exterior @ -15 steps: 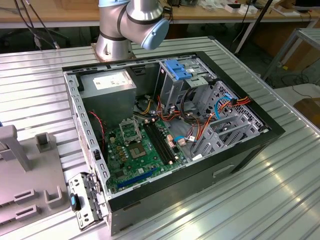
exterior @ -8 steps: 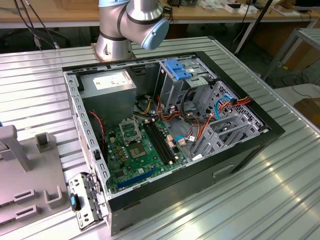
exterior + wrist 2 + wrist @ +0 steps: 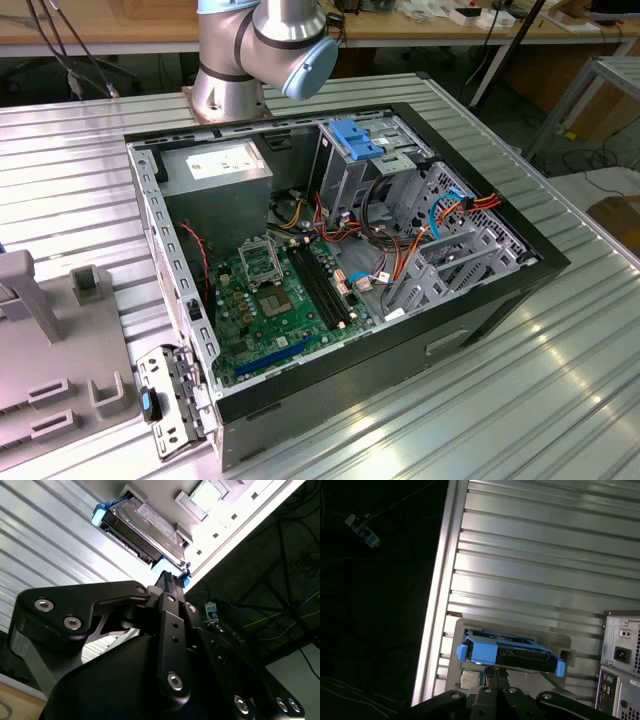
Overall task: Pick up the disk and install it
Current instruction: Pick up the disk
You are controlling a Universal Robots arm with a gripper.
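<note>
The disk [image 3: 510, 652] is a grey metal drive framed by bright blue side rails. It stands on its edge in a pale grey holder [image 3: 520, 635] on the ribbed metal table. Its labelled face [image 3: 150, 522] shows in the second wrist view. My gripper [image 3: 494, 672] is above the disk, nearer one end than its middle, and its black body [image 3: 165, 645] takes up the foreground. In the exterior view the open computer case [image 3: 480, 300] lies on the table, with the arm's base [image 3: 250, 50] behind it.
Inside the case are a metal drive cage with a blue top [image 3: 355, 140], a grey power-supply box [image 3: 215, 165], a green board [image 3: 270, 300] and loose cables. Grey fixtures [image 3: 40, 330] stand at the exterior view's left. The table edge [image 3: 437, 605] runs close to the holder.
</note>
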